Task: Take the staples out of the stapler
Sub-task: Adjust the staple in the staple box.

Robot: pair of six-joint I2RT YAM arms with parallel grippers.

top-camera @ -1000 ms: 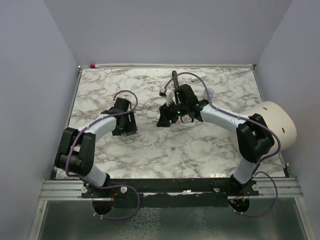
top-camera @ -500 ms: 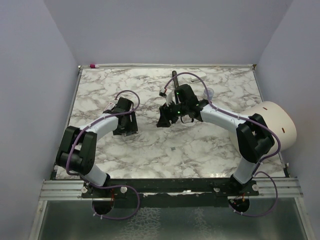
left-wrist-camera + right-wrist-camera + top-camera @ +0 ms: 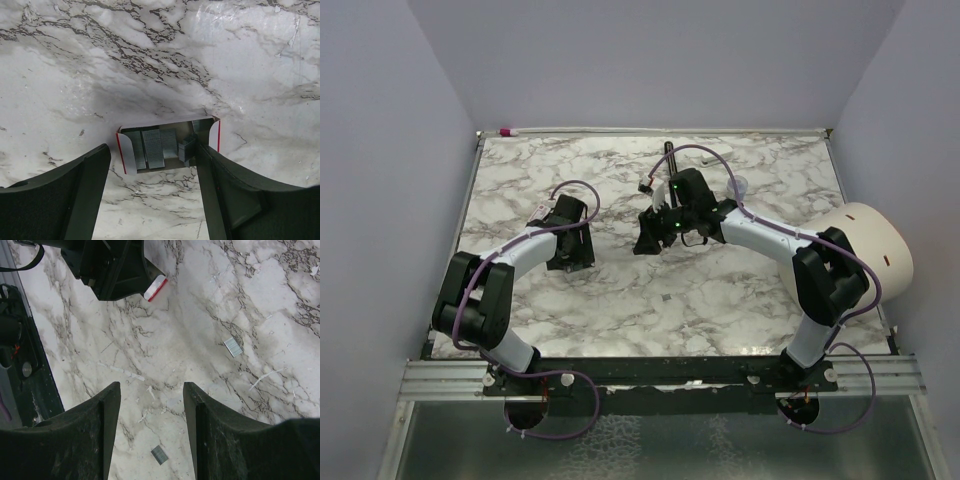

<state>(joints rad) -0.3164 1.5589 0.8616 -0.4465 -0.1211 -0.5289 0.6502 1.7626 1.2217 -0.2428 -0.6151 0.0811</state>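
The staple box (image 3: 167, 145) lies open on the marble, red-and-white, with grey strips of staples (image 3: 152, 148) side by side inside it. My left gripper (image 3: 151, 150) is open and straddles it: the right finger (image 3: 215, 180) lies against the box's right end, and the left finger (image 3: 85, 180) stands a little off its left end. In the top view the left gripper (image 3: 572, 250) covers the box. My right gripper (image 3: 151, 386) hangs open and empty over the marble at mid-table (image 3: 650, 238). Two loose staple strips (image 3: 233, 347) (image 3: 160, 455) lie below it. The box's red-white end (image 3: 155, 288) shows under the left gripper.
A long thin black bar (image 3: 670, 155) lies at the back centre, with a small white block (image 3: 645, 187) near it. A white domed object (image 3: 865, 245) stands at the right edge. A pink-capped item (image 3: 506, 131) sits on the back rim. Paper scraps (image 3: 127, 374) litter the marble.
My left gripper has stayed in place over the staple box and its jaws have narrowed a little. The right arm has not moved.
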